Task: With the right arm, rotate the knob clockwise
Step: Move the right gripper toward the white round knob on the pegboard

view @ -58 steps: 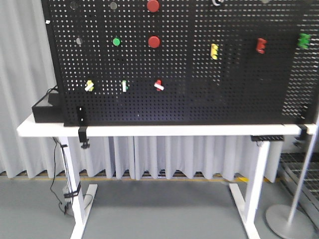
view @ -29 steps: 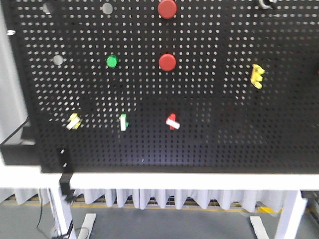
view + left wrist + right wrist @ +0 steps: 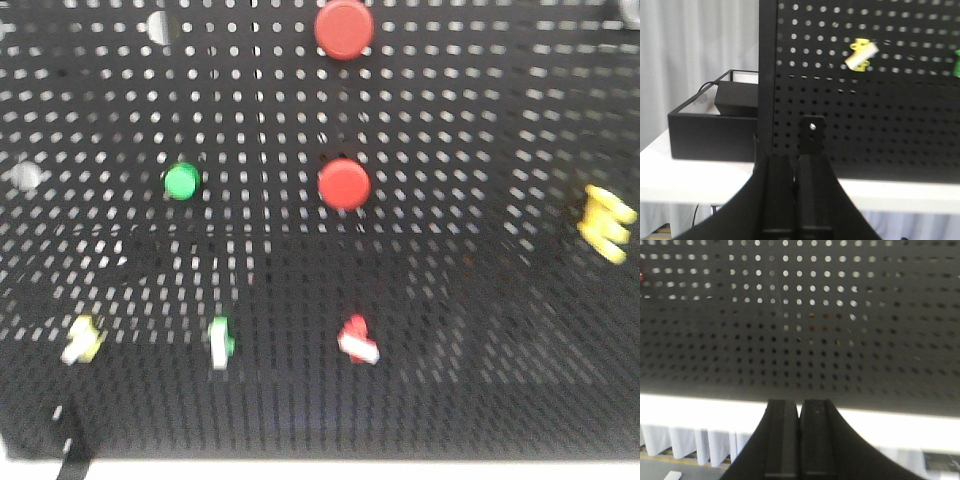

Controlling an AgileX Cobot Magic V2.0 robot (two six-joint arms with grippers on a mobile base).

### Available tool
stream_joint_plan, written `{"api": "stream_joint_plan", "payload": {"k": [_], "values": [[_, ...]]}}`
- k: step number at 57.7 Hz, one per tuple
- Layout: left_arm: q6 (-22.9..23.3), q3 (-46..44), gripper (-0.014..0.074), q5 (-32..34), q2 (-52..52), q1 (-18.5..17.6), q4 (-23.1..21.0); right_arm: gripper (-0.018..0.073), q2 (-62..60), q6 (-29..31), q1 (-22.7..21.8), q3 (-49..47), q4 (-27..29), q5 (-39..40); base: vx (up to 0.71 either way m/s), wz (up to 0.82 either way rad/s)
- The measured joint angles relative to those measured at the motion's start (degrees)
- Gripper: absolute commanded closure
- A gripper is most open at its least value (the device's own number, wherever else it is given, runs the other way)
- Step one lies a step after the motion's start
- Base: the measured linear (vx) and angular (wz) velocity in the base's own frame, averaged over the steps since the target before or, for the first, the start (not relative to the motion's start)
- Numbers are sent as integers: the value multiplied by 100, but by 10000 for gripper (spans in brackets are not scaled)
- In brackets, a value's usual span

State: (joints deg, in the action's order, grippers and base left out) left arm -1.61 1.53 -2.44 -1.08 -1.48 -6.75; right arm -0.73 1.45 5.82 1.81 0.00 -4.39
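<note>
Here both the right fingers [image 3: 783, 440] and left fingers [image 3: 777, 200] are pressed together, empty, facing the pegboard [image 3: 800, 315].

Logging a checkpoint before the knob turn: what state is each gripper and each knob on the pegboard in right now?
Left gripper: shut, holding nothing.
Right gripper: shut, holding nothing, facing a bare stretch of pegboard.
Yellow knob: white bar tilted, untouched.
Green knob: white bar about upright, untouched.
Red knob: white bar tilted, untouched.
</note>
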Motion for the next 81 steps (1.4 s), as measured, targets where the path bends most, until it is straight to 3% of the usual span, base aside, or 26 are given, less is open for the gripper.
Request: {"api": "stream_joint_plan", "payload": {"k": [53,65,72,81], "values": [[0,0,603,0,0,0,0,568,0,0,0,0,0,6,9,0],[0,0,603,0,0,0,0,568,0,-145,0,-73,138,640,0,0],[0,0,603,0,0,0,0,568,57,-105,0,-979,108,-273,0,0],[0,0,603,0,0,0,0,568,1121,212,0,-3536,-333,-1499,0,0]]}}
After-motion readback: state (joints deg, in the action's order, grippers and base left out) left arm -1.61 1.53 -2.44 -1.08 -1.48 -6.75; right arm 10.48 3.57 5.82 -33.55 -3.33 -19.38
